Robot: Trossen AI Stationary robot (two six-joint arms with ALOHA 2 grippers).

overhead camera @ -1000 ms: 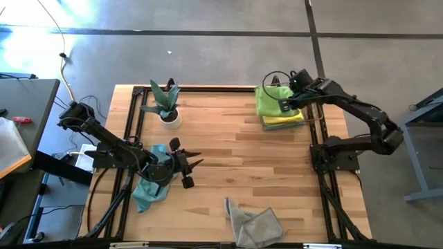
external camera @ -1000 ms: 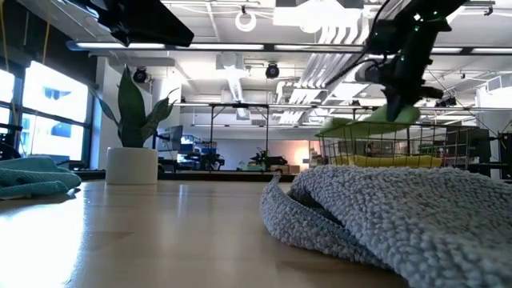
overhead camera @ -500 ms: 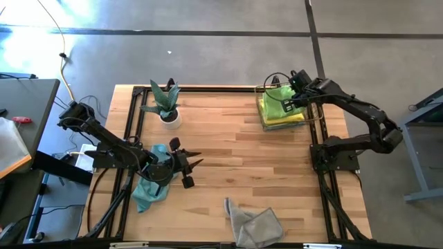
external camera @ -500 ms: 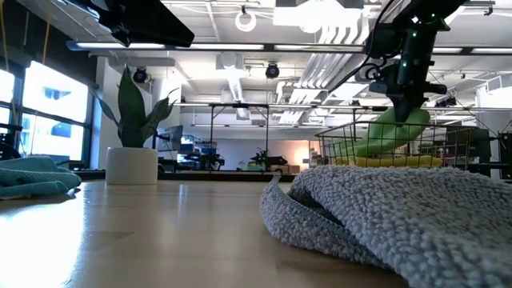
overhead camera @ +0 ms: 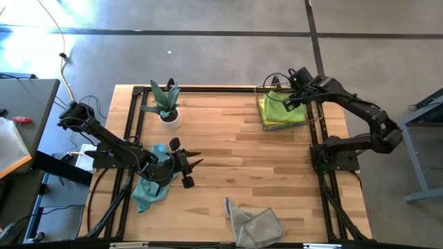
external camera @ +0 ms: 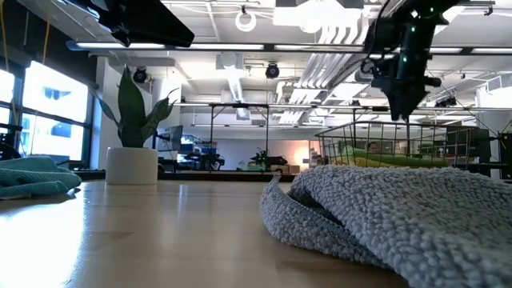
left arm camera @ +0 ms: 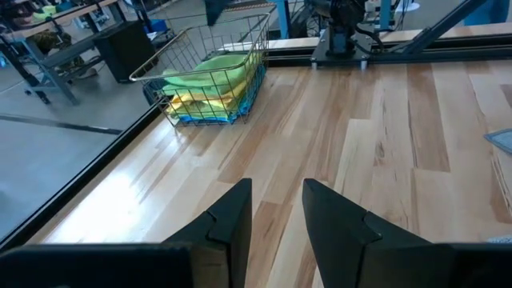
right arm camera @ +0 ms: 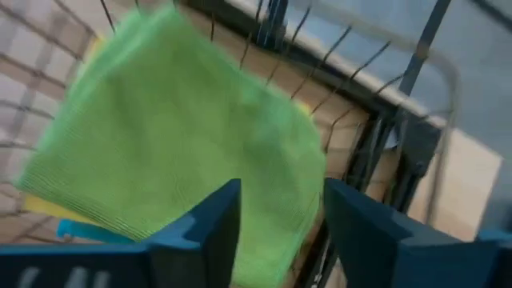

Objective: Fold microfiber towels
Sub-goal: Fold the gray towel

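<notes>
So the wire basket (overhead camera: 282, 111) with stacked towels (overhead camera: 284, 109) sits at the table's (overhead camera: 235, 152) far right corner, plant (overhead camera: 165, 104) far left, one towel (overhead camera: 150, 184) near the left edge, another (overhead camera: 253, 223) at the front edge.

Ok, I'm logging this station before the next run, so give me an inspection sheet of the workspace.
Surface: wooden table, black rails.
Job's things: green towel on a folded stack in the wire basket; teal towel at left edge; grey towel crumpled at front.
Clutter: potted plant.
Grippers: right gripper open above the basket; left gripper parted, empty.
Cables: yellow cord on floor.
Surroundings: side table, concrete floor.
</notes>
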